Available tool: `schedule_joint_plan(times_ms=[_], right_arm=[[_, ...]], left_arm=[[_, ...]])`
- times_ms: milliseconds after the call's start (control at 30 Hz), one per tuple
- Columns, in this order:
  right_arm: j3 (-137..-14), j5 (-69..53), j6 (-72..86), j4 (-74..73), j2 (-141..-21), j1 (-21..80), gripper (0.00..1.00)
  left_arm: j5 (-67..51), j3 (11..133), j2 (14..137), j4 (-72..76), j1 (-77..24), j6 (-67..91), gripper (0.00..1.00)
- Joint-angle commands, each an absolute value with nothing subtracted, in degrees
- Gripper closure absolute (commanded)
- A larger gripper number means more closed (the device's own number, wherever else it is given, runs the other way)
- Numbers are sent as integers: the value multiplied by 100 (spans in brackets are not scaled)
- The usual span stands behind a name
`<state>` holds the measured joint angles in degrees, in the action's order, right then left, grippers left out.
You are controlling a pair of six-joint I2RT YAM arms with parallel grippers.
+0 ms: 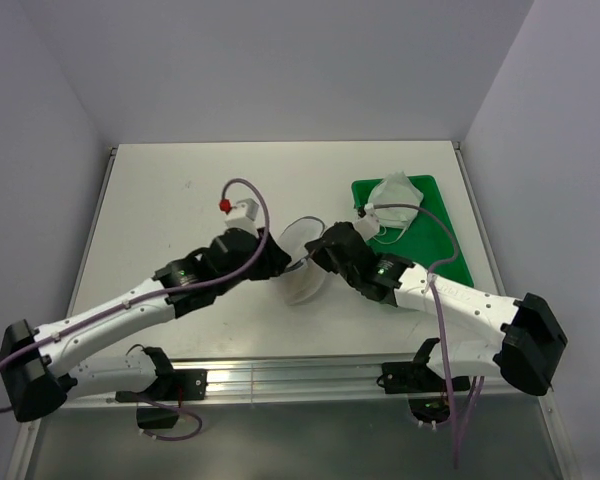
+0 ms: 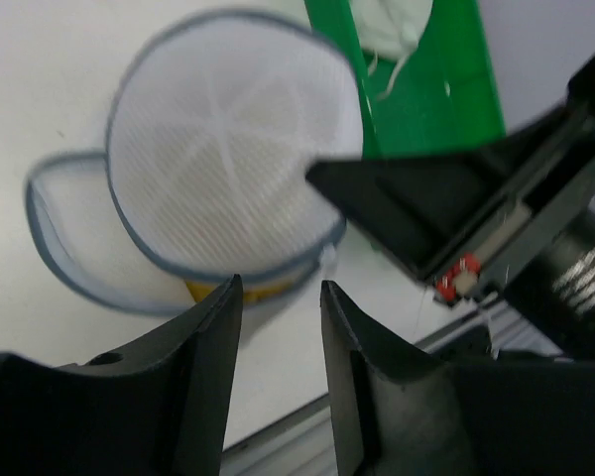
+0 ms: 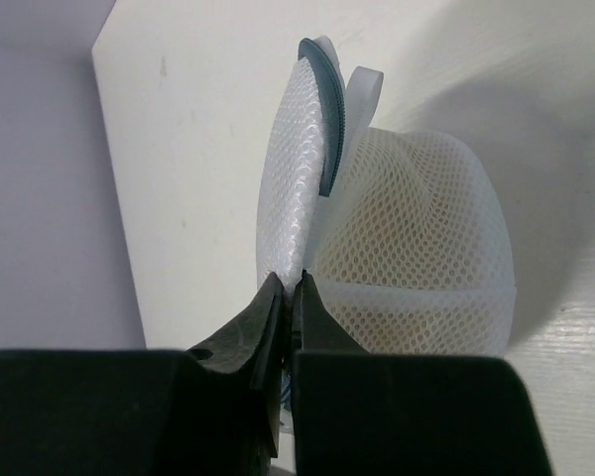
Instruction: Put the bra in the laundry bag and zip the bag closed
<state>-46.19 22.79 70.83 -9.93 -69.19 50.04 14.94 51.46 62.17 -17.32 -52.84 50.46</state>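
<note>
The laundry bag [image 1: 305, 258] lies mid-table with its two mesh halves hinged apart. In the left wrist view its upper dome [image 2: 223, 149] stands tilted over the lower half [image 2: 69, 233]. A sliver of the mustard-yellow bra [image 2: 218, 290] shows between them. In the right wrist view the bra shows tan through the lower mesh [image 3: 416, 248]. My right gripper [image 3: 291, 283] is shut on the edge of the upper mesh half [image 3: 293, 188] and holds it up; it also shows in the top view [image 1: 320, 255]. My left gripper [image 2: 281, 293] is open and empty just in front of the bag, at the bag's left in the top view [image 1: 277, 262].
A green tray [image 1: 435, 235] lies at the right rear with a white-grey garment [image 1: 392, 205] on it, close behind my right arm. The tray [image 2: 426, 89] also shows in the left wrist view. The table's near metal edge [image 1: 300, 375] runs below the bag.
</note>
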Motion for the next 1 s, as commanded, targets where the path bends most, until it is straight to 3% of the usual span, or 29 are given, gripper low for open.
schedule_joint_plan(times_ms=[0, 267, 967], right_arm=[[-4991, 3251, 7479, -1564, -7048, 5097, 100], [-5220, 3270, 7506, -1898, -7146, 5203, 100], [-5537, 2953, 7022, -2091, -7233, 5229, 100]], left_arm=[[2117, 5343, 6520, -1652, -5922, 5554, 59], [3031, 5669, 7075, -1784, -6697, 5642, 60], [3428, 5730, 7673, -1072, -6776, 5326, 56]])
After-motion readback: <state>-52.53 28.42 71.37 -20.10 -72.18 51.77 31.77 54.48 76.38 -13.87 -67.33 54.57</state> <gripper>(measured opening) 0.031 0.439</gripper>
